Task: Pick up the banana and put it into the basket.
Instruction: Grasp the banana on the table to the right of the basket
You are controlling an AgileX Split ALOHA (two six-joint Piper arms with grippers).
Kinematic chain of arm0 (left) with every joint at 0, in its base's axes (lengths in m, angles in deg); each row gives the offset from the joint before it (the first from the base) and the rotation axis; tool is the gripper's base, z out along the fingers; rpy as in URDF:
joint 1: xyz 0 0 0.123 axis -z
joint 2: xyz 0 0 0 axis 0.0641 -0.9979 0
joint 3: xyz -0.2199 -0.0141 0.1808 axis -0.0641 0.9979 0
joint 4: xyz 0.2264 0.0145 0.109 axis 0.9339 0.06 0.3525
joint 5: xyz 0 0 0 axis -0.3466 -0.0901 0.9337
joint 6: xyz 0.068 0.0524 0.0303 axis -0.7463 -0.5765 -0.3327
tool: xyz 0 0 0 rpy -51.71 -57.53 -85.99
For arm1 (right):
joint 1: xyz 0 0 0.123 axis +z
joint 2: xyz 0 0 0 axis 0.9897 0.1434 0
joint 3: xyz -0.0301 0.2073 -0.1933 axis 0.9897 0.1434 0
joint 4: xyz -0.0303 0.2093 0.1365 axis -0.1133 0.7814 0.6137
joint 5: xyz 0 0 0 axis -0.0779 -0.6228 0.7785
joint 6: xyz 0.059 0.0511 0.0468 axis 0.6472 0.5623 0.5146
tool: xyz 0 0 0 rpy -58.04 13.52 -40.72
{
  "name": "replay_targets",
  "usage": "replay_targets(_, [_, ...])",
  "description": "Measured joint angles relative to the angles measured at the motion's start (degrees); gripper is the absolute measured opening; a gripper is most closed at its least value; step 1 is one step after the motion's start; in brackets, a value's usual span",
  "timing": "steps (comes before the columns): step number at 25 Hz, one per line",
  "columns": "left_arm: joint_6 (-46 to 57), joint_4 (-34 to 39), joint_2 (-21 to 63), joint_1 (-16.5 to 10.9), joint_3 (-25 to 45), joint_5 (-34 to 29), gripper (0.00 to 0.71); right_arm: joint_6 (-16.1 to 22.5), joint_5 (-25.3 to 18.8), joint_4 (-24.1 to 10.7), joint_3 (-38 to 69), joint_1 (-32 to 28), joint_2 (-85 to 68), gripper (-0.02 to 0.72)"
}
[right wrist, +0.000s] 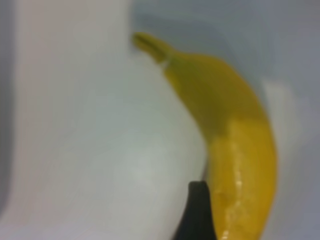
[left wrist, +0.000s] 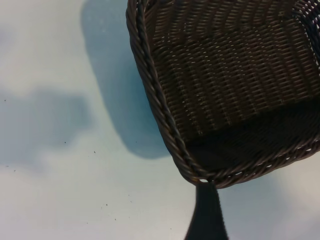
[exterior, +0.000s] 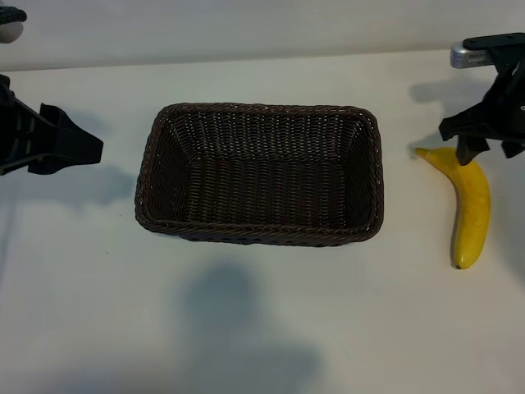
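Observation:
The yellow banana [exterior: 472,205] lies on the white table to the right of the basket, its stem end pointing to the far left. My right gripper [exterior: 488,150] hangs open just over that stem end, holding nothing. In the right wrist view one dark finger [right wrist: 198,215] stands close beside the banana [right wrist: 235,145]; the other finger is out of frame. The dark brown wicker basket [exterior: 258,108] sits empty at the table's middle. My left gripper [exterior: 97,152] is open at the far left, pointing toward the basket, and its wrist view shows one finger [left wrist: 207,217] before a corner of the basket [left wrist: 155,95].
The white table [exterior: 246,328] spreads in front of the basket, with soft shadows on it. The right arm's body [exterior: 492,53] reaches in from the far right corner. A dark rounded object [exterior: 10,23] shows at the far left corner.

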Motion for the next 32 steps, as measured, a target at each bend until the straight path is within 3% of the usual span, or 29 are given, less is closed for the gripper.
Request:
replay_targets(14, [-0.1,0.0,0.0,0.0,0.0,0.1,0.569,-1.3,3.3,0.8,6.4,0.0,0.9,0.609])
replay_targets(22, [-0.1,0.0,0.0,0.0,0.0,0.5,0.568,-3.0,4.5,3.3,6.4,0.0,1.0,0.607])
replay_targets(32, [-0.1,0.0,0.0,0.0,0.0,0.5,0.567,-3.2,4.9,3.3,6.4,0.0,3.2,0.600])
